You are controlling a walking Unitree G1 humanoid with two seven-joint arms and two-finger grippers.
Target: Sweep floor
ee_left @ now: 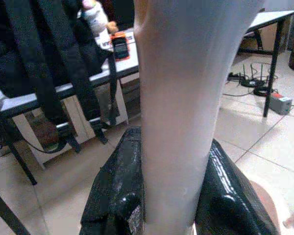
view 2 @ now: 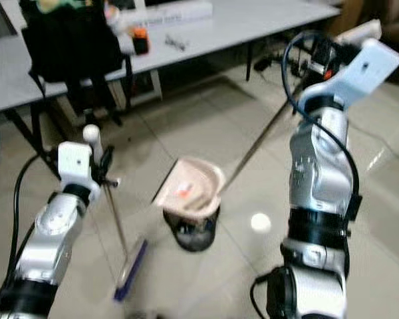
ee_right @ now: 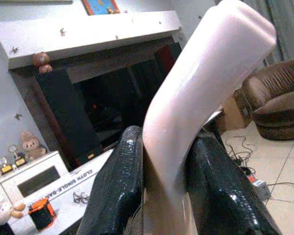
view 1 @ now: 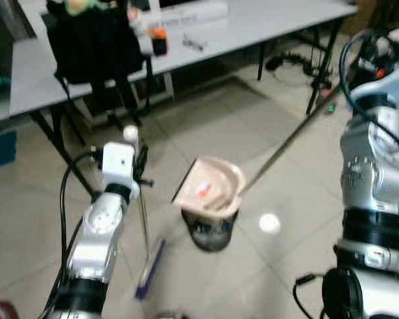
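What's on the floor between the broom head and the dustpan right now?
Bare tile, in the head views. The blue broom head sits on the robot's left of the dustpan, apart from it; nothing lies in the gap.

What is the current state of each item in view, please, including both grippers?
Left gripper: shut on the broom handle.
Right gripper: shut on the dustpan handle.
Broom: near upright, head on the floor.
Dustpan: tilted, raised over the black bin, holding small orange debris.
Black bin: upright on the floor, under the dustpan.
Backpack: standing on the table.
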